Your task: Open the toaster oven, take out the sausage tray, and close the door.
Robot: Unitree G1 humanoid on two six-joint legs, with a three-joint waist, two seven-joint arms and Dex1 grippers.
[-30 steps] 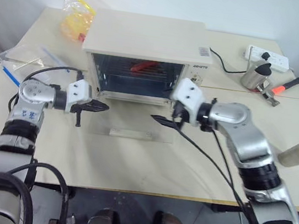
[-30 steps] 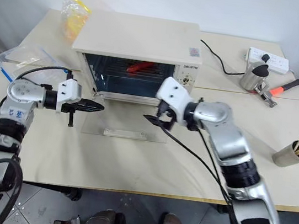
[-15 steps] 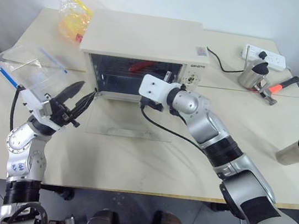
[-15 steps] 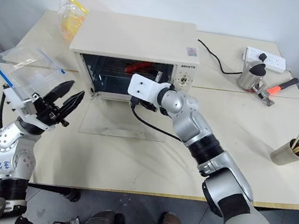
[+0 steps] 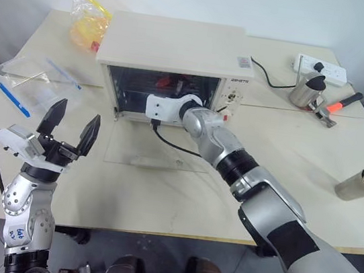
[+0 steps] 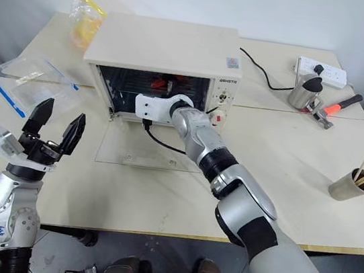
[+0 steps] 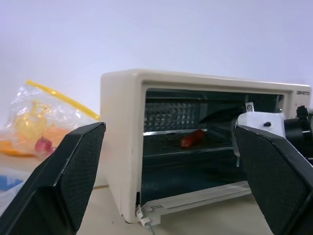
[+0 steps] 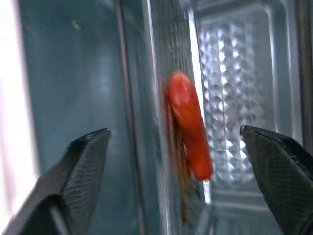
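oven open, right hand reaching into the cavity

the toaster oven sits toward the back of the desk, its door folded flat onto the desk in front of the cavity. inside, the sausage tray rests on the rack with one red sausage lying on it, seen through the open front.

the right hand is at the mouth of the oven, its white wrist housing just in front of the opening, and its two black fingers stand wide apart with the sausage between them further in; they touch nothing that can be seen. the left hand is raised over the near left part of the desk, well apart from the oven, fingers spread wide and holding nothing.

to the left of the oven lie a clear plastic container with blue trim and a yellow bag near the back corner. on the right side of the desk stand a small metal jug, a white power strip, a tool with an orange handle, and a cup holding sticks.
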